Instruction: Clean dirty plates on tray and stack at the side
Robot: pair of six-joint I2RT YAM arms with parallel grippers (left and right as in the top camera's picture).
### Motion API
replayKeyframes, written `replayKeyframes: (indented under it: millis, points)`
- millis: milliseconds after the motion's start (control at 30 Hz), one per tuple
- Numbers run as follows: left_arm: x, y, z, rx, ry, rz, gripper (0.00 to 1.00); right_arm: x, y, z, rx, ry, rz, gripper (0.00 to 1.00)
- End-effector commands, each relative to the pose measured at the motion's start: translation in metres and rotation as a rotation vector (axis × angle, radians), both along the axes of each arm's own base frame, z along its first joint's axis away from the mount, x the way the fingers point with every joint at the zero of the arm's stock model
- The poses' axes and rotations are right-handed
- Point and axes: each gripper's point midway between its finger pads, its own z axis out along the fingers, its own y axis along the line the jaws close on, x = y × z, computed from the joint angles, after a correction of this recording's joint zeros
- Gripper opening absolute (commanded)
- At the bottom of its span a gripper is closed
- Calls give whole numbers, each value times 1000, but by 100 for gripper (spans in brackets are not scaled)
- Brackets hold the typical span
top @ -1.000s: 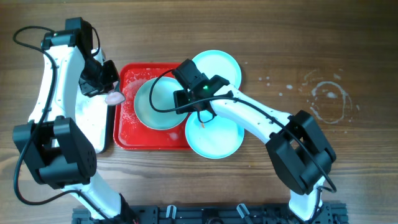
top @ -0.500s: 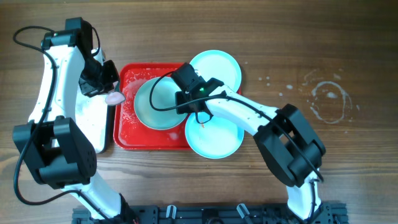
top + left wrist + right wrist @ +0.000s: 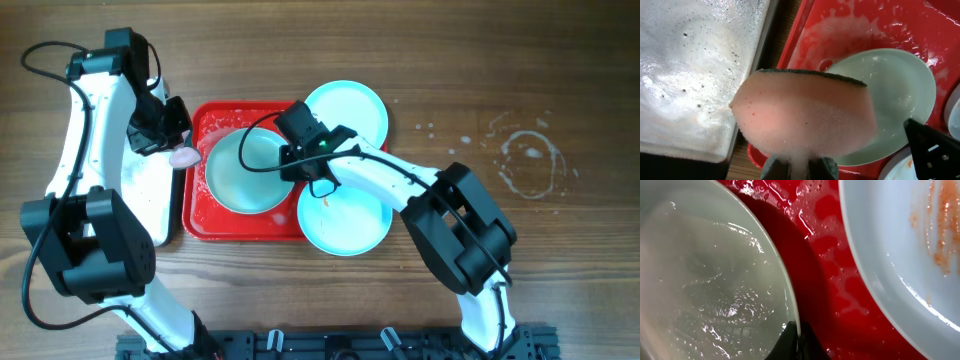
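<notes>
The wooden tabletop [image 3: 560,260] is carrying everything, with pale dried water rings [image 3: 530,160] showing toward its right side. On its left part, the red tray [image 3: 205,215] is lying flat, its floor streaked with white suds and wet patches. Just beside the tray's left edge, a dark-rimmed tray [image 3: 690,75] is sitting full of bubbly white foam.

Three pale turquoise plates are lying in a cluster. The wet plate [image 3: 235,175] is sitting inside the red tray, filling most of its middle, with water glistening on its surface. The smeared plate [image 3: 350,225] is lying at the tray's lower right corner, overlapping its right edge, and is showing orange food streaks. The upper plate [image 3: 350,105] is lying at the tray's upper right corner, mostly over the tray, and is looking clean from above.

The left gripper [image 3: 799,167] is hanging over the tray's left edge, its jaws squeezed onto a pink sponge [image 3: 805,112] with a dark green scouring layer; suds are clinging to the sponge's lower part. The sponge is hovering above the gap between the two trays and is not touching the wet plate.

The right gripper [image 3: 795,342] is reaching in from the right, and its jaws are pinched together on the right rim of the wet plate, with red tray floor showing between that rim and the smeared plate.
</notes>
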Motion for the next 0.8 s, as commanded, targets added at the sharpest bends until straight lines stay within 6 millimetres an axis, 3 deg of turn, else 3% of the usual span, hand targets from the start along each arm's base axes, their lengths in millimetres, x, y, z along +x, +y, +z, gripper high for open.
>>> replayKeyframes:
  millis: [0, 100, 200, 267, 367, 500, 633, 767]
  points:
    - [5, 1, 10, 2, -35, 14, 4, 15, -11, 56, -22, -140, -5, 4]
    - [5, -5, 11, -33, -39, 12, 4, 24, -43, 131, -98, -338, -39, 4]
    - [5, -8, 11, -46, -40, 8, 4, 28, -69, 183, -205, -515, -36, 4]
    - [4, -3, 11, -43, -35, 22, 4, 27, -80, 199, -324, -605, -40, 4]
    - [-6, 19, 14, -45, -17, 87, 4, 17, -82, 217, -527, -744, -23, 4]
    - [-20, 53, 35, -45, -56, 191, 4, 5, -62, 235, -652, -886, 15, 4]
    - [-27, 69, 48, -34, -90, 240, 4, 7, -43, 226, -746, -950, 44, 4]
    - [-26, 69, 48, -32, -96, 240, 4, 16, -38, 218, -1002, -1030, 42, 4]
